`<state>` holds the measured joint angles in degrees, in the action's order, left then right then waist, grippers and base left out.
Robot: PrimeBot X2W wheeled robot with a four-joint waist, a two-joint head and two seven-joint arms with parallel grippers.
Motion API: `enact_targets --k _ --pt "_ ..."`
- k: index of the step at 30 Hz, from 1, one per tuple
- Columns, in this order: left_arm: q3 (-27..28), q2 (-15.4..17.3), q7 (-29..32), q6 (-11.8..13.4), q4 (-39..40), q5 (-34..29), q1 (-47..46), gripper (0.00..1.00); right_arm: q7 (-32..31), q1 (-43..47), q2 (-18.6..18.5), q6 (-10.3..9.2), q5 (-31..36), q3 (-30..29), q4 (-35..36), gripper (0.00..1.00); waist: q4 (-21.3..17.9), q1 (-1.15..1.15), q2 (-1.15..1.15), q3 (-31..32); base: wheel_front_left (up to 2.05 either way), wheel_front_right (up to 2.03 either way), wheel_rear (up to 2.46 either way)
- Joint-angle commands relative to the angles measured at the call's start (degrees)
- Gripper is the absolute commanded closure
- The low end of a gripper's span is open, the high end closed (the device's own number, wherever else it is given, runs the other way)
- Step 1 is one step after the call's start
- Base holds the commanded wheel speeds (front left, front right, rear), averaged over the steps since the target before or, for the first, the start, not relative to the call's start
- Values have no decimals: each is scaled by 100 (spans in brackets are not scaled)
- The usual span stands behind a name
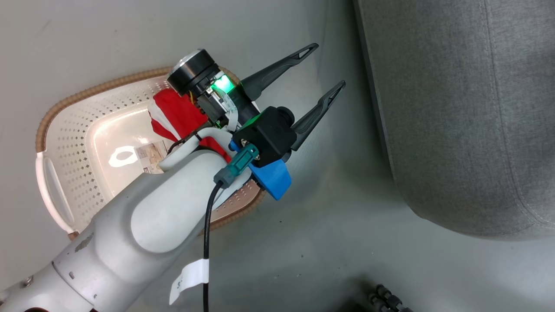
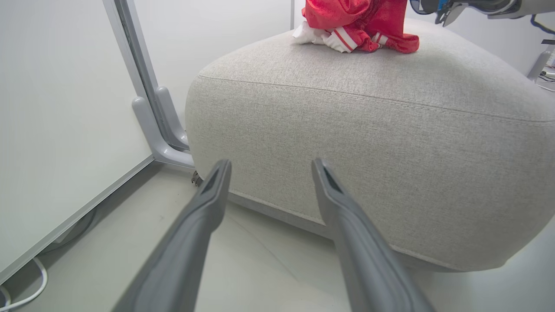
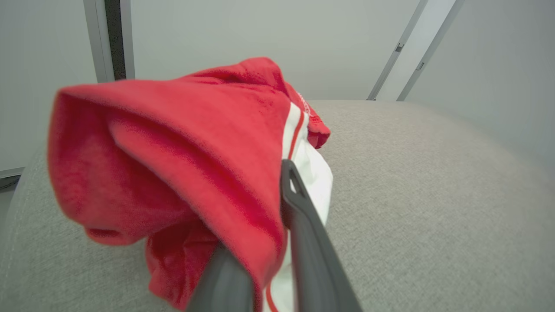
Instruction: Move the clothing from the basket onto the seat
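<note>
One red garment with white stripes (image 1: 173,112) lies in the cream basket (image 1: 69,143), partly hidden under my left wrist. My left gripper (image 1: 330,64) is open and empty above the basket's right end, pointing at the grey seat (image 1: 468,108). The left wrist view shows my open left gripper (image 2: 271,162) facing the seat's side (image 2: 368,130), with a red garment (image 2: 355,21) heaped on top. My right gripper (image 3: 271,190) is shut on a fold of red clothing (image 3: 173,143) that rests on the seat (image 3: 433,195); one fingertip is hidden by the cloth.
A white panel wall with a grey frame post (image 2: 151,108) stands left of the seat, and a white cable (image 2: 26,294) lies on the floor by it. A barcode label (image 1: 151,154) shows on the basket floor. Grey floor separates the basket from the seat.
</note>
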<state>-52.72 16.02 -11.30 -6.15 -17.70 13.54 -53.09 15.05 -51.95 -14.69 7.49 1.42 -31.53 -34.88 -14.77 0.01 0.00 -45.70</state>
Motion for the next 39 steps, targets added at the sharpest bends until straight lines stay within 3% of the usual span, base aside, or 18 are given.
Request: enact_targets --k 1,7,16,26,39 --pt "11 27 -43 30 -15 38 29 0 20 151 61 1 -44 23 65 0 -16 -1 0 63 0 0 0" --pt "45 -57 -196 102 -140 154 194 0 20 835 217 1 -157 269 598 0 -2 -1 0 457 0 0 0" --pt "440 -295 -391 315 -398 531 775 0 20 2197 456 1 -340 837 1732 0 137 -1 0 1549 0 0 0" --pt "1755 -379 -395 484 83 548 1900 0 20 3158 823 1 -531 1757 2584 0 557 -1 0 2666 0 0 0" --pt "3358 -737 -396 304 355 87 3293 0 20 3914 1031 1 -637 2523 2935 0 1152 -1 0 3553 0 0 0"
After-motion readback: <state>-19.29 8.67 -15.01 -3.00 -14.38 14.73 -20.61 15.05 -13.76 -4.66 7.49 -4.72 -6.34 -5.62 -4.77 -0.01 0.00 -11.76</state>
